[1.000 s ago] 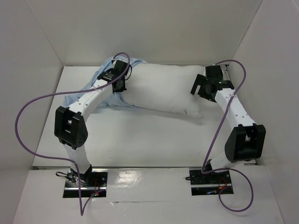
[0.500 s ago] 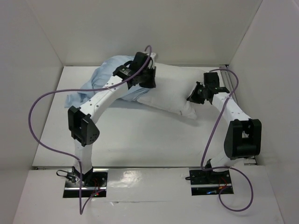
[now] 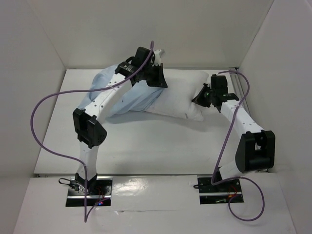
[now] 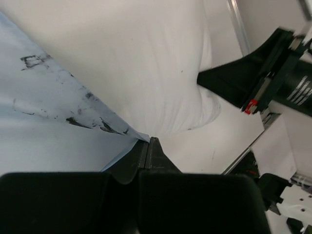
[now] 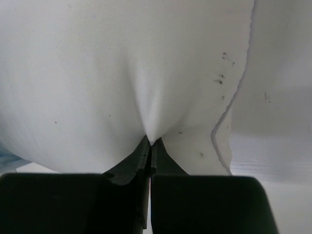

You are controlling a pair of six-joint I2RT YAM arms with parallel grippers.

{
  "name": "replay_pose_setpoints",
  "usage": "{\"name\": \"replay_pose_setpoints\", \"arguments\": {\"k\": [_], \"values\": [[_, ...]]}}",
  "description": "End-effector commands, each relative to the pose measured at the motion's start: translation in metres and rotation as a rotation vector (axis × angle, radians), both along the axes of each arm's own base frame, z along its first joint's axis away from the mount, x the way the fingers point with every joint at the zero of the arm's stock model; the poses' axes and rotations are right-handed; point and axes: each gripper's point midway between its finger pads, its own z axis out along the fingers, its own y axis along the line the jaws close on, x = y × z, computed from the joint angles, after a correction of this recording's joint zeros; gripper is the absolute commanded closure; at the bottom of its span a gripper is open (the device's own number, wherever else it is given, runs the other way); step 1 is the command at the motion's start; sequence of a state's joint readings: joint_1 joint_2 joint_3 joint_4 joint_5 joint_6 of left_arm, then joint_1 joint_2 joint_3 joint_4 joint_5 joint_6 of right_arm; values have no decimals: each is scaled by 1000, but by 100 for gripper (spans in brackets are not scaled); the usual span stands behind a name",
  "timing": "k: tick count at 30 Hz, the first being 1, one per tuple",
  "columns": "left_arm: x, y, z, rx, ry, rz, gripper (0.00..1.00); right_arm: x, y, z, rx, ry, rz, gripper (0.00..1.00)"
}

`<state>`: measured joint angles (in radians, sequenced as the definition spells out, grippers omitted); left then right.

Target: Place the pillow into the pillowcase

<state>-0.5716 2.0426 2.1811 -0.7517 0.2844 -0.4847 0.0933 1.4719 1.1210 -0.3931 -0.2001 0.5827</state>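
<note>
The white pillow (image 3: 181,95) lies across the back of the table, its left part covered by the light blue pillowcase (image 3: 127,97). My left gripper (image 3: 159,81) is above the pillow's middle, shut on the pillowcase's edge. In the left wrist view the jaws (image 4: 148,142) pinch the blue cloth (image 4: 44,122) over the pillow (image 4: 146,58). My right gripper (image 3: 202,97) is at the pillow's right end, shut on a fold of its white fabric (image 5: 97,73), which bunches into the closed jaws (image 5: 151,142).
White walls enclose the table (image 3: 146,141) on three sides. A metal rail (image 3: 239,80) runs along the right wall behind the right arm. Purple cables (image 3: 44,105) loop off both arms. The right gripper's dark body (image 4: 253,80) shows in the left wrist view.
The left arm has drawn the pillowcase rightward over the pillow's left end. The right gripper, open a second ago, has shut on the pillow's right end.
</note>
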Motion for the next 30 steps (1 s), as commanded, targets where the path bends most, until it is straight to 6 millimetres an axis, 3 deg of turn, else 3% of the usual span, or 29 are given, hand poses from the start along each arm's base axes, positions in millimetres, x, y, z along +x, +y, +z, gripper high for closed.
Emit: {"name": "replay_pose_setpoints", "arguments": {"k": [1,2,3,5,6,9,10,11,13,15,17,18,19,22,23,24,25,26,27,28,29,30], "values": [[-1,-22,84,-225,-113,-65,100,12,45,45,119,-127,103,100],[-6,-33,91,-253,-121,-93,100,14,50,47,129,-125,108,100],[-21,-56,99,-275,-133,-154,100,15,57,54,133,-148,124,100],[-37,-74,105,-276,-167,-214,100,14,77,60,169,-155,144,100],[-38,-76,99,-260,-171,-216,100,14,77,61,178,-151,137,100],[-13,-45,70,-186,-131,-116,100,7,89,57,205,-144,146,100],[1,-22,76,-185,-140,-66,93,-2,91,53,209,-138,142,100],[4,-8,73,-164,-141,-53,59,-4,91,53,220,-140,134,100],[10,17,69,-133,-133,-20,33,-11,91,45,220,-129,128,100],[-2,35,82,-85,-170,4,19,-14,92,40,222,-116,135,100],[-7,55,83,-25,-189,71,15,-14,92,40,222,-116,135,100],[-22,70,109,-37,-244,100,15,-13,92,36,214,-109,139,100],[-36,72,95,3,-223,109,22,-13,92,36,214,-109,139,100],[-64,108,87,58,-265,249,52,-12,91,35,196,-102,150,100],[-69,118,79,81,-271,294,73,-12,91,31,187,-97,156,100],[-75,126,68,87,-256,324,86,-15,95,29,186,-87,165,100],[-87,139,35,131,-215,349,95,-13,95,29,179,-90,171,100],[-91,142,20,149,-203,367,100,-14,97,30,185,-89,180,100],[-93,150,3,173,-189,404,100,-13,97,26,183,-78,179,100],[-100,159,-36,232,-138,423,100,-13,97,26,183,-78,179,100],[-98,160,-44,223,-144,442,100,-13,99,22,187,-67,185,100],[-98,160,-55,223,-131,449,72,-10,99,23,187,-69,185,100]]}}
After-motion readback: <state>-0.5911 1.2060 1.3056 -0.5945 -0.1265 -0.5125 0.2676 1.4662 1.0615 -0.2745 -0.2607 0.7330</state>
